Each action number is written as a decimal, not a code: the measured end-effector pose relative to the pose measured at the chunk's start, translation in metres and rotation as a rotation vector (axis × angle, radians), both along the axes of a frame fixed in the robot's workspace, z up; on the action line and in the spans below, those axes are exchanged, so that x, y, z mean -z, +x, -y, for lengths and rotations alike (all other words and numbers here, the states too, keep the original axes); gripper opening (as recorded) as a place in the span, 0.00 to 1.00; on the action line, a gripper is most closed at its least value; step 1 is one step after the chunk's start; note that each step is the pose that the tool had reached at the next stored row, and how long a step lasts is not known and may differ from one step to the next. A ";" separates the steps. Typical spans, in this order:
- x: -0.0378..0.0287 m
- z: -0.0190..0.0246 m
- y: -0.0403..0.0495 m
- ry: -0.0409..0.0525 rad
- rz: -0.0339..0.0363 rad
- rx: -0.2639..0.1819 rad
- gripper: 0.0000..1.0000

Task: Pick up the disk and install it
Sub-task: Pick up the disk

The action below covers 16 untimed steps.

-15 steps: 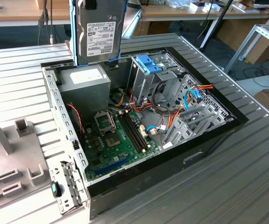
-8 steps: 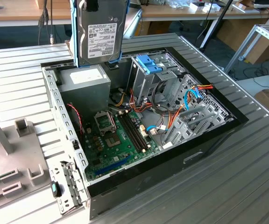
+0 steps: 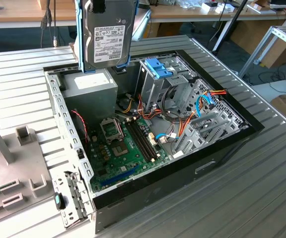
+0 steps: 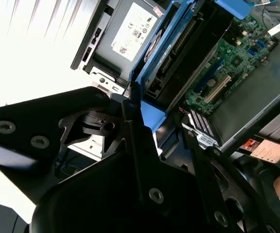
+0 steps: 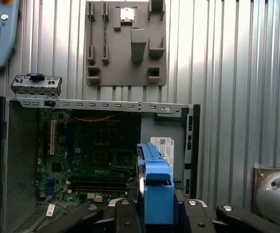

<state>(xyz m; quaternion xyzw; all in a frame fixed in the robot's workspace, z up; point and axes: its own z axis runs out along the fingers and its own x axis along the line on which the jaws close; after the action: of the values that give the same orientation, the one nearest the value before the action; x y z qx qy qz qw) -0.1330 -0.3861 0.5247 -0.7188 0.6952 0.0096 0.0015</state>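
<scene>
The pincer pinches the disk by its blue rail, holding it on edge above the open computer case, apparently to clear the cables.

Oblique exterior view; both wrist views above case

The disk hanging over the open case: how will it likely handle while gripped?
The disk looks like a rigid metal slab, so it likely won't flex. Probably heavy for its size. Its smooth blue carrier rail between the fingers might slip if the hold is loose.
</scene>
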 end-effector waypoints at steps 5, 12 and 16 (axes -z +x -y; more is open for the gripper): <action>0.0000 0.0002 0.0000 0.0000 0.0000 0.000 0.36; 0.0000 0.0014 0.0056 0.0001 0.0000 0.000 0.36; 0.0001 0.0058 0.0067 0.0001 0.0000 0.000 0.36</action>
<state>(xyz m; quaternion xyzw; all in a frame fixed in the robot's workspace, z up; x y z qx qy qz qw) -0.1263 -0.3919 0.5246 -0.7188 0.6952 0.0096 0.0015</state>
